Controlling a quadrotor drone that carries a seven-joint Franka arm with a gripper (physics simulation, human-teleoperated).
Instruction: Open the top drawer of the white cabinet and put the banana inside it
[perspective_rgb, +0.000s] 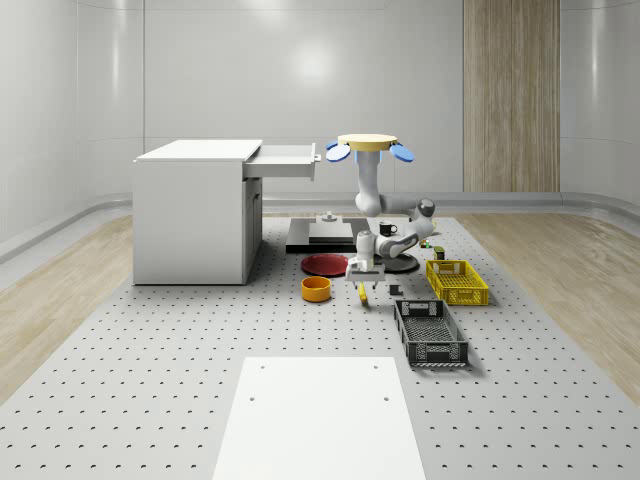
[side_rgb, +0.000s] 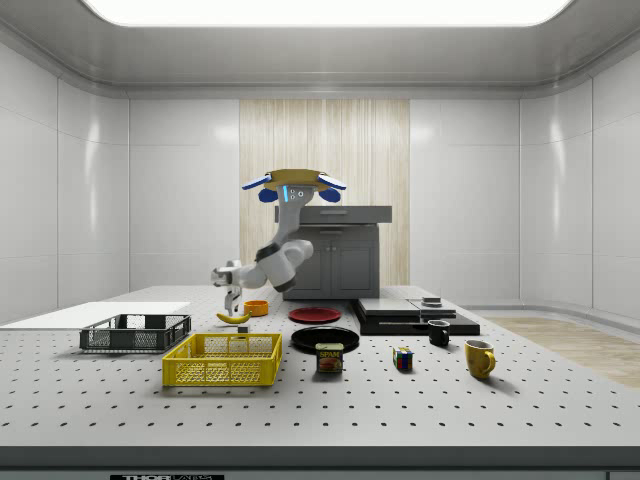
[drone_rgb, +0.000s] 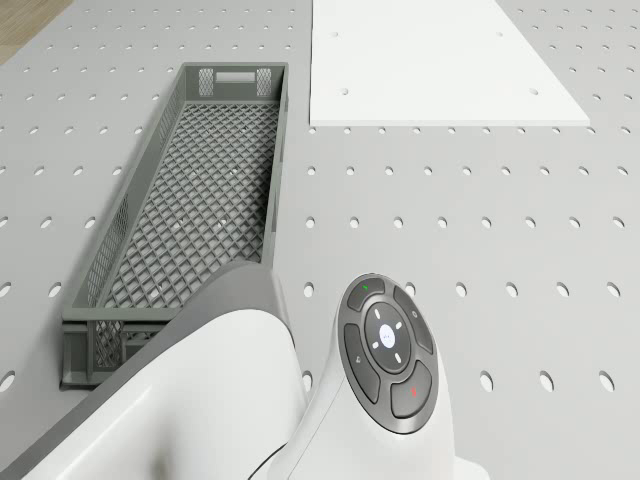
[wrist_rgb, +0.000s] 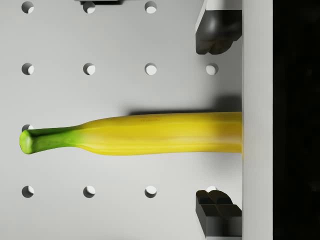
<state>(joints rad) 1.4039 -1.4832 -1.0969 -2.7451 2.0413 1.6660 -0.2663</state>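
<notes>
The banana (wrist_rgb: 150, 134) is seen lying on the perforated table (wrist_rgb: 100, 40), straddled by the gripper (wrist_rgb: 218, 122), whose fingers (wrist_rgb: 216, 30) are spread apart. Light, curved and easily bruised, it is best gripped mid-body.

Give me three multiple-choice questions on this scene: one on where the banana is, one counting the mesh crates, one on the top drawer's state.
1. Where is the banana? A on the red plate; B on the table, beneath the gripper; C in the orange bowl.
2. How many mesh crates stand on the table? A one; B two; C four.
3. The white cabinet has its top drawer: A shut; B pulled open; C removed.

1 B: the wrist view shows it lying on the holed table under the open gripper, while the drone looks down on the grey crate.
2 B: a yellow crate and a grey crate.
3 B: it juts out from the cabinet's front.
</notes>
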